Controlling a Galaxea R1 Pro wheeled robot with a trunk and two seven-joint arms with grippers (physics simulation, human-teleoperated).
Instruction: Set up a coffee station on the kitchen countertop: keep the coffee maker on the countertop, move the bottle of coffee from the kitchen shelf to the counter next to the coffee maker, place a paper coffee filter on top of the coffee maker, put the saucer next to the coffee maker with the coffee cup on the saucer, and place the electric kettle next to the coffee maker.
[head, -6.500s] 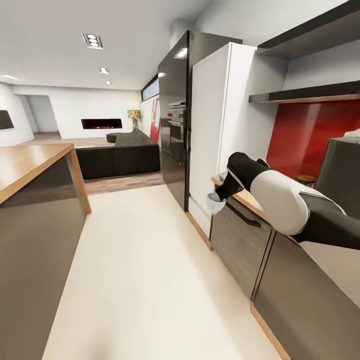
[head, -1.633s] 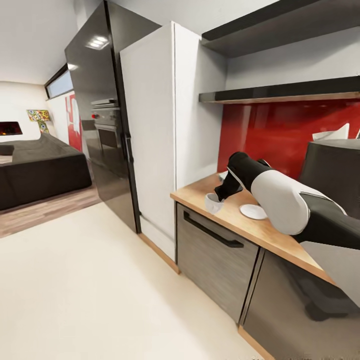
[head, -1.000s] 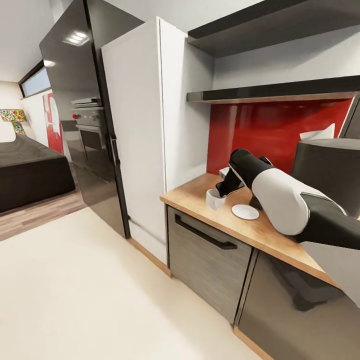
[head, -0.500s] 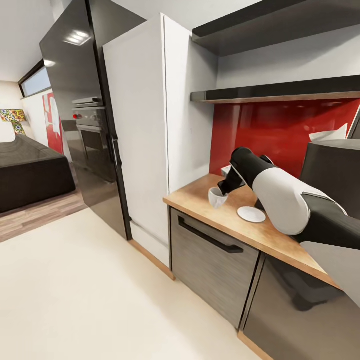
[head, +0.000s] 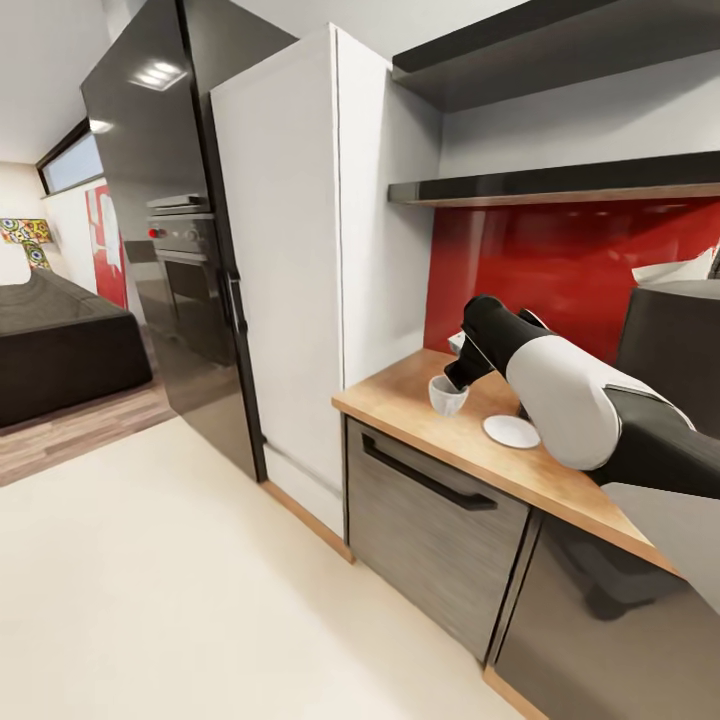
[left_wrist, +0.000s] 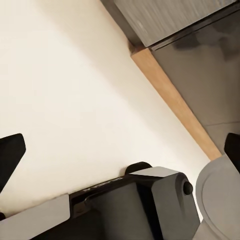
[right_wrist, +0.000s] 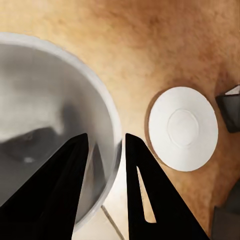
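Gripping the coffee cup (head: 447, 395), right tool (right_wrist: 104, 165) hides its handle.

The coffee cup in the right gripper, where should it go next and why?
Probably sideways, to above the saucer. The right gripper pinches the coffee cup by its rim over bare kitchen countertop, and the saucer lies empty just beside it.
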